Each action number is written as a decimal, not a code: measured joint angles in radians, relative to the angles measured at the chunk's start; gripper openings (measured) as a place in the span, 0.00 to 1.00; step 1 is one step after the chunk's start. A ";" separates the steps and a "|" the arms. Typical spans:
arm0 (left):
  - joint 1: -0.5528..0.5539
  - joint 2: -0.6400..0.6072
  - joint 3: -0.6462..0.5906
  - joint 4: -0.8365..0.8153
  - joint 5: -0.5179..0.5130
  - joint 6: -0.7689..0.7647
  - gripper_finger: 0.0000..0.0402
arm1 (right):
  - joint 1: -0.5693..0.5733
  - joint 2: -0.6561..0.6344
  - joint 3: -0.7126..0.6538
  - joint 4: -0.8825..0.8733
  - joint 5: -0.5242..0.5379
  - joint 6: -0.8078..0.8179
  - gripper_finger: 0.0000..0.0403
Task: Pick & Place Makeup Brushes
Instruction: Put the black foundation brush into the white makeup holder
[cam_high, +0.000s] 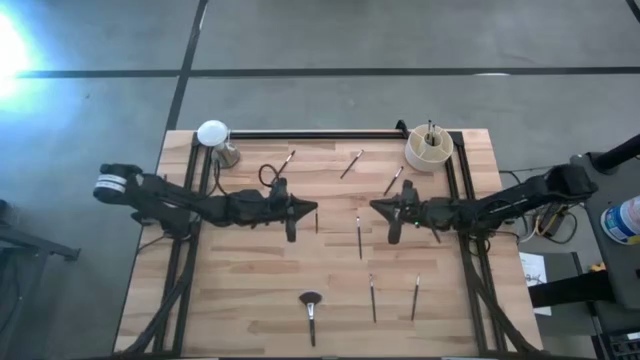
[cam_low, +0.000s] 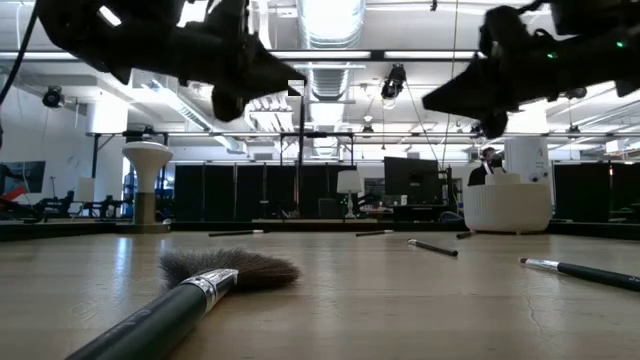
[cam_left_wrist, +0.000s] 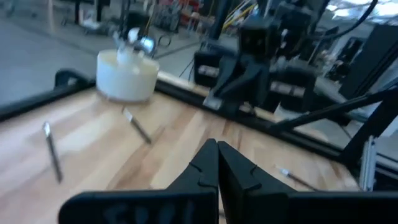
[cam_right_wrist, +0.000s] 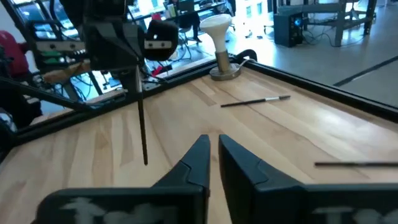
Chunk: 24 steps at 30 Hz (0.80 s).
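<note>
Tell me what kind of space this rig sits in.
Likely an open robotics lab or workshop: exposed ceiling ducts and strip lights overhead, a monitor on benches behind the wooden table, and a bare concrete floor with taped lines.

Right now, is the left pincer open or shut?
Shut on a makeup brush: left pincer fingertips meet, brush hanging upright below; the right pincer hovers opposite.
</note>
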 joint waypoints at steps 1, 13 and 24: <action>0.000 0.004 0.005 0.023 0.006 0.016 0.00 | 0.000 0.030 0.027 0.000 -0.003 -0.004 0.11; 0.001 0.054 0.055 0.134 0.075 0.101 0.00 | -0.003 0.307 0.344 -0.020 -0.194 -0.083 0.39; 0.001 0.058 0.061 0.157 0.096 0.130 0.00 | -0.054 0.397 0.442 -0.049 -0.174 -0.065 0.40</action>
